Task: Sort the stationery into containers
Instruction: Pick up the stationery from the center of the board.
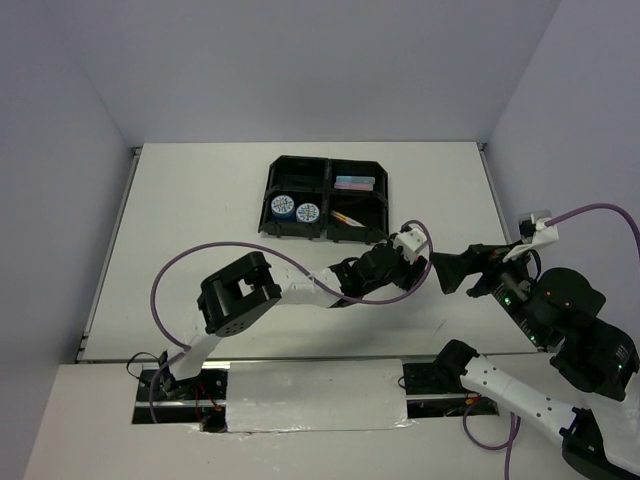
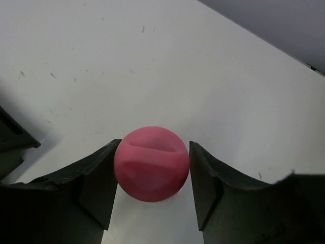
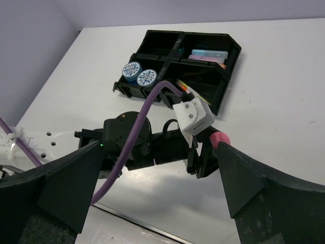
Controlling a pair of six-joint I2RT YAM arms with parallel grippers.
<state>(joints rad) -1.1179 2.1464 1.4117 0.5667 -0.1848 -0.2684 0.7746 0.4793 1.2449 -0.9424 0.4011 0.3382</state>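
Observation:
A round pink object is held above the white table, filling the gap between my left gripper's point(image 2: 151, 178) fingers, which press it on both sides. In the top view the left gripper point(image 1: 414, 262) is just right of the black tray point(image 1: 327, 160). The right wrist view shows the pink object point(image 3: 219, 139) beside that gripper. My right gripper point(image 3: 157, 188) hangs wide open with nothing in it, close to the right of the left one point(image 1: 443, 270). In the tray lie two tape rolls point(image 1: 283, 207) point(image 1: 308, 212), pastel markers point(image 1: 354, 183) and thin pens point(image 1: 345, 218).
The tray's far left compartment point(image 3: 157, 43) holds nothing. The left arm's purple cable point(image 1: 190, 260) loops over the table in front of the tray. Purple walls close in the table at the back and sides.

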